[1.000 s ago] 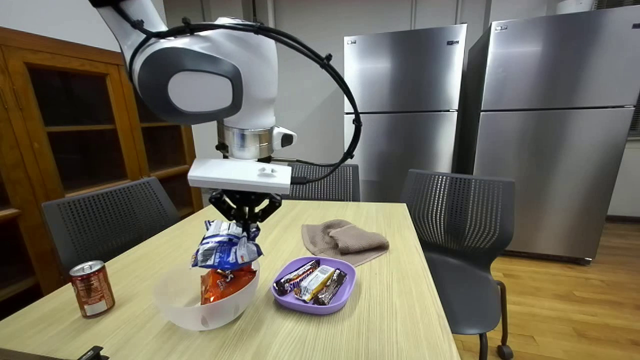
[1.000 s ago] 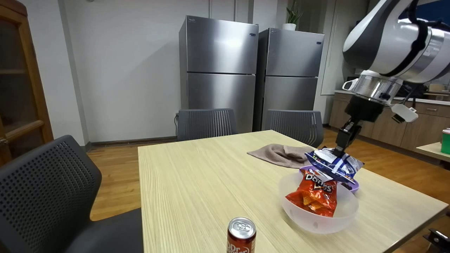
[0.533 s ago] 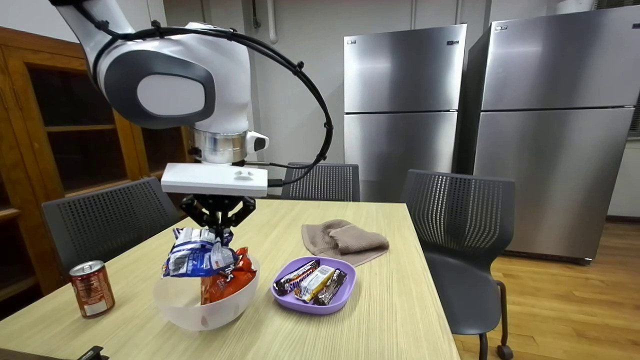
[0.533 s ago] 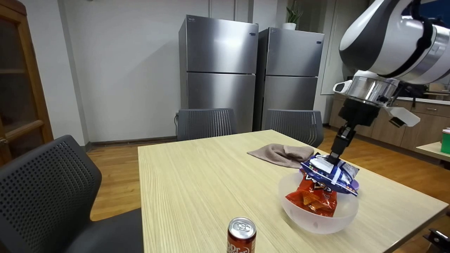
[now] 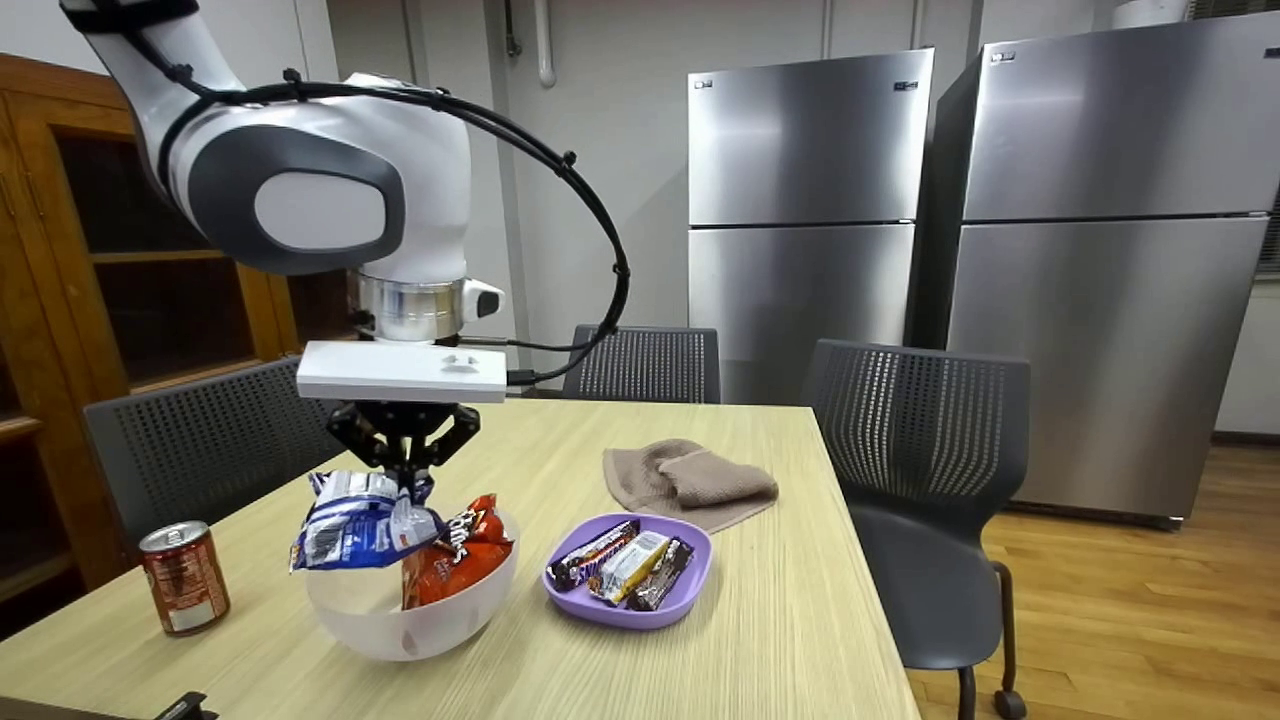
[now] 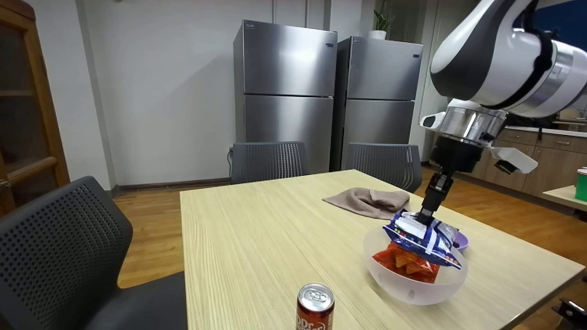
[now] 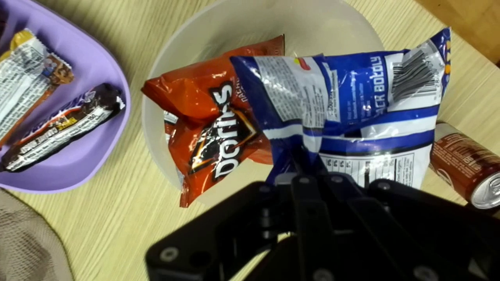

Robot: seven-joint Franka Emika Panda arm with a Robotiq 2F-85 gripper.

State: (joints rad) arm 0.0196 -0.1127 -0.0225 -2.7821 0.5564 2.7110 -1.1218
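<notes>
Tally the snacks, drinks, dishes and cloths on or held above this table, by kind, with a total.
Bowls: 1, frosted bowl
Snack bags: 2, blue bag held in the gripper, red bag in the bowl
Trays: 1, purple tray
Candy bars: 3, in the tray
Cans: 1, soda can
Cloths: 1, brown towel
Total: 9

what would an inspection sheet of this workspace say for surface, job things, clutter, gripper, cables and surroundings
Surface: pale wood-grain table.
Job's things: blue-and-white foil snack bag held over round frosted plastic bowl; orange-red foil Doritos bag inside bowl; whether bags touch, unclear.
Clutter: shallow purple plastic dish with three wrapped candy bars; crumpled brown cloth; red metal soda can.
Grippers: black two-finger gripper, shut on the blue-and-white bag.
Cables: black cable looping beside white robot arm.
Surroundings: dark grey mesh-backed chairs, two stainless-steel refrigerators, brown wooden glass-door cabinet.
</notes>
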